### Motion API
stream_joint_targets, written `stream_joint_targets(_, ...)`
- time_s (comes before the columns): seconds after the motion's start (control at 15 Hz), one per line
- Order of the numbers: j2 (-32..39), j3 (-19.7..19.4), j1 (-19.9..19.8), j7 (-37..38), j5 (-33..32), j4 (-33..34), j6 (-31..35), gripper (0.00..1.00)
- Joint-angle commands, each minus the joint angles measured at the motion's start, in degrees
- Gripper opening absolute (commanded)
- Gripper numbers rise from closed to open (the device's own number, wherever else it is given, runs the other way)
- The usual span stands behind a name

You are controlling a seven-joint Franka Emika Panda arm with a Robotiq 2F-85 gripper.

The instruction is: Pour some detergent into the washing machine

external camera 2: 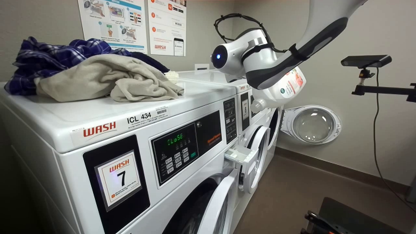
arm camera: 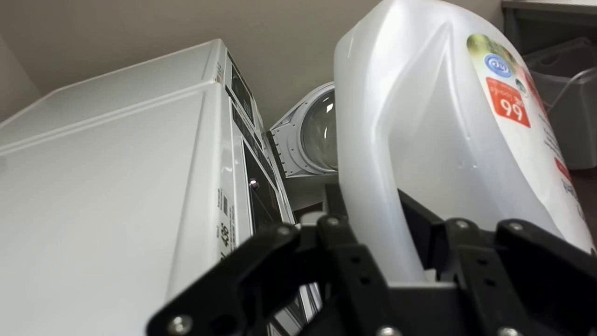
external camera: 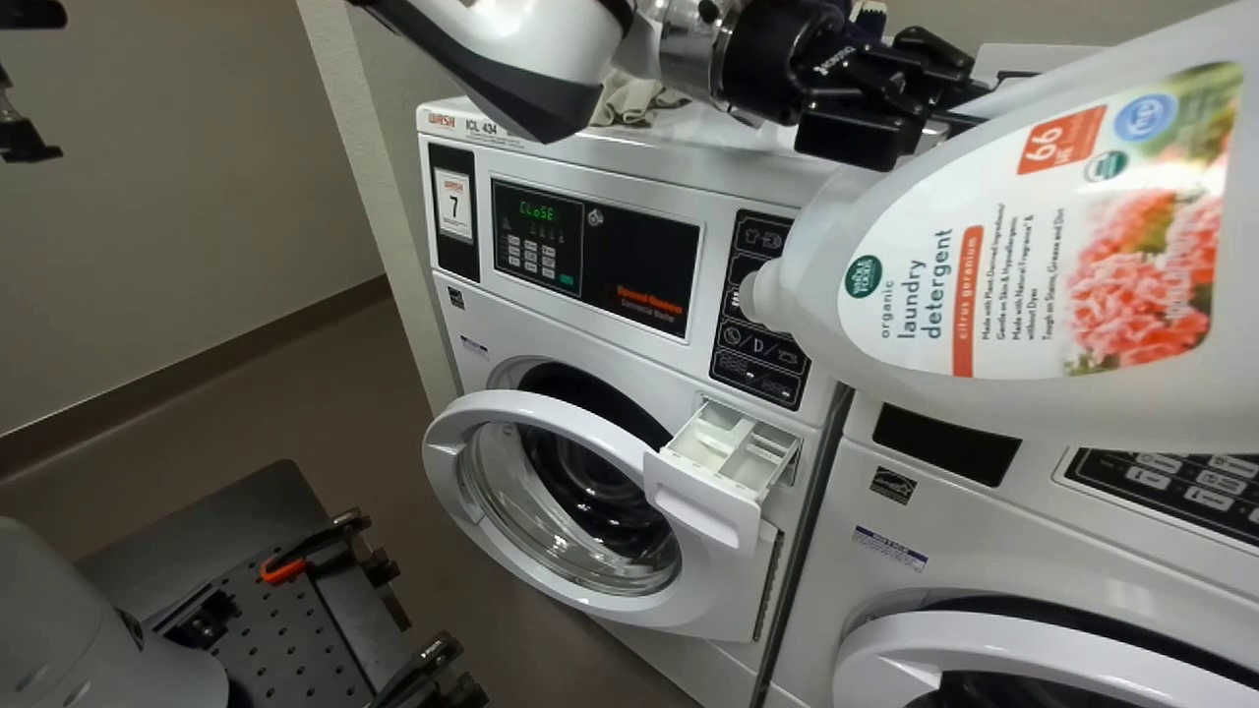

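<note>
The detergent, a large white bottle, is tilted with its neck pointing down toward the front of the washing machine. It also shows in the exterior view behind the arm. My gripper is shut on its handle, which runs between the fingers in the wrist view. The gripper is hidden behind the arm in an exterior view. The washing machine's detergent drawer is pulled out, and the bottle's neck is above it, apart from it. The porthole door is open. No liquid stream is visible.
Clothes lie on the washing machine's top. The washer marked 8 stands beside it with its door open. A further open door is near the wall. A camera on a stand and a dark perforated base stand in front.
</note>
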Motion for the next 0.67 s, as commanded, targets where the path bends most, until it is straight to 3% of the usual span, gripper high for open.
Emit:
stream_joint_targets(0.0,-1.49,0.0,-0.33,-2.88,-3.33,0.05,0.32,0.07)
stream_joint_targets(0.6,-2.6,-0.15,-0.6,-1.76,-4.72,-4.47,2.14,0.07)
